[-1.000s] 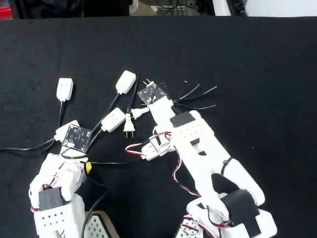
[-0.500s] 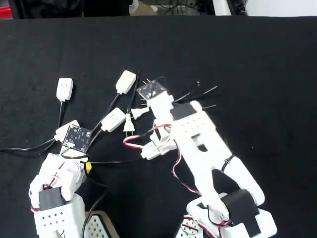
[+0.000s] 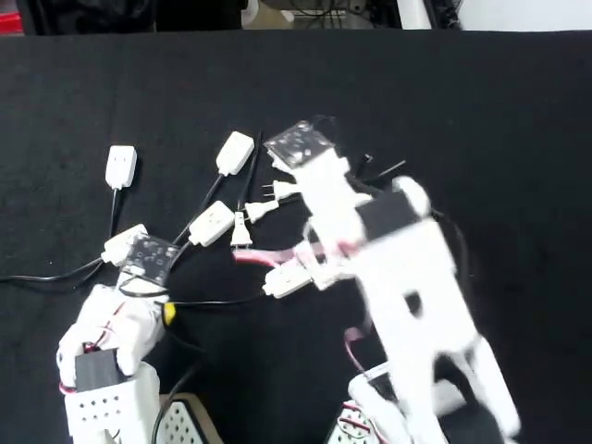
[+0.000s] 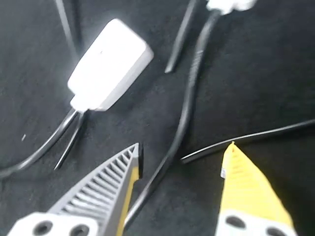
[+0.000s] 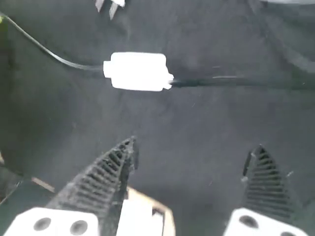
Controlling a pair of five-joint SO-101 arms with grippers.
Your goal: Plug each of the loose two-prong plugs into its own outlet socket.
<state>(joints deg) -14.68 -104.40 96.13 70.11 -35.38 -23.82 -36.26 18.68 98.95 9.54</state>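
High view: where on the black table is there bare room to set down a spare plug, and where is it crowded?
Bare: the table out beyond the right arm, and the far strip behind the sockets. Crowded: between the arms, where sockets, plugs and cords tangle.

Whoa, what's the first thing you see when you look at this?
The big white right arm jumps out, stretched over the black table with its open end effector facing a white outlet socket. Next to it, black cords fan out among white sockets, with loose plugs lying between.
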